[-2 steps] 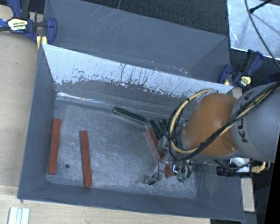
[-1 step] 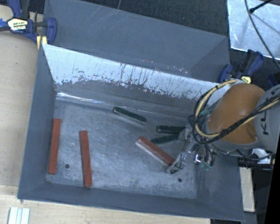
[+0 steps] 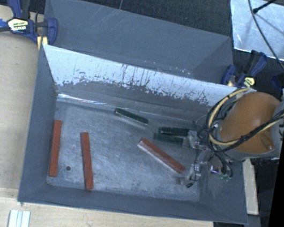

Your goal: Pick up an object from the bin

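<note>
- Down at the right end of the bin (image 3: 37, 135), the gripper (image 3: 191, 178) hangs low over the floor, near the right wall.
- Above it sit the arm's orange cover (image 3: 246, 123) and a loop of cables (image 3: 217, 142).
- Whether the gripper is wide or narrow cannot be told; dark hardware and wiring crowd its tip, and nothing can be made out in its grasp.
- Nearest to it lies the slanted reddish-brown bar (image 3: 160, 156), flat on the floor. It runs from upper left to lower right, and its lower right end is just beside the gripper's tip; whether they touch cannot be told.
- A dark green block (image 3: 171, 135) lies just behind that bar, close to the arm's wrist on its left.
- A thin dark green stick (image 3: 131, 116) rests further left, near the foot of the back wall.
- Well apart, on the left of the floor, lie 2 more bars: the left reddish-brown bar (image 3: 55, 148), almost parallel to the left wall, and the tilted reddish-brown bar (image 3: 86, 161) beside it, leaning slightly rightward toward the front.
- A small dark speck (image 3: 68, 168) sits between those 2.
</note>
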Robot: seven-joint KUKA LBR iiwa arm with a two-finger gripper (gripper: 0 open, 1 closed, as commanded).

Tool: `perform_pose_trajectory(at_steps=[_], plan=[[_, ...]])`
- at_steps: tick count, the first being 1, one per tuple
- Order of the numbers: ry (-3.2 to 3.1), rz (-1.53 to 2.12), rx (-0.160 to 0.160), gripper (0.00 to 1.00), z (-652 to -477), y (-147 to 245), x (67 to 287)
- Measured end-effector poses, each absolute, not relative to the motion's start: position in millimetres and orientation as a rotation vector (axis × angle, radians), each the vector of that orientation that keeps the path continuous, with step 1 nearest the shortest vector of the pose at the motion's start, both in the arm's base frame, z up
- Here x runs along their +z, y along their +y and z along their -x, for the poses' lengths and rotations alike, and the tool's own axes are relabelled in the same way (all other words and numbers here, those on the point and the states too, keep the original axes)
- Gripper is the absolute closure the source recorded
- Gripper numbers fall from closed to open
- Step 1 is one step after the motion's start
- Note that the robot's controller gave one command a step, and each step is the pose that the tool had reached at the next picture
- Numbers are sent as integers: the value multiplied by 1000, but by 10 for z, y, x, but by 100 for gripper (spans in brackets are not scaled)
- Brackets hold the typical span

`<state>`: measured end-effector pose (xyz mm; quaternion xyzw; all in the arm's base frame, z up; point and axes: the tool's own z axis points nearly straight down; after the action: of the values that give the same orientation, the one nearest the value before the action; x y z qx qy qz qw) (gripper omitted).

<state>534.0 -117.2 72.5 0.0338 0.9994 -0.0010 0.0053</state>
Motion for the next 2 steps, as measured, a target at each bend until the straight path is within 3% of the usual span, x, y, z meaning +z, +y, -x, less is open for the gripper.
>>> perform_pose_trajectory(at_steps=[1,2], plan=[[3135,-110,-1,100,-5323,-1161,707],[3113,336,-5,100,-5322,-1114,2008]])
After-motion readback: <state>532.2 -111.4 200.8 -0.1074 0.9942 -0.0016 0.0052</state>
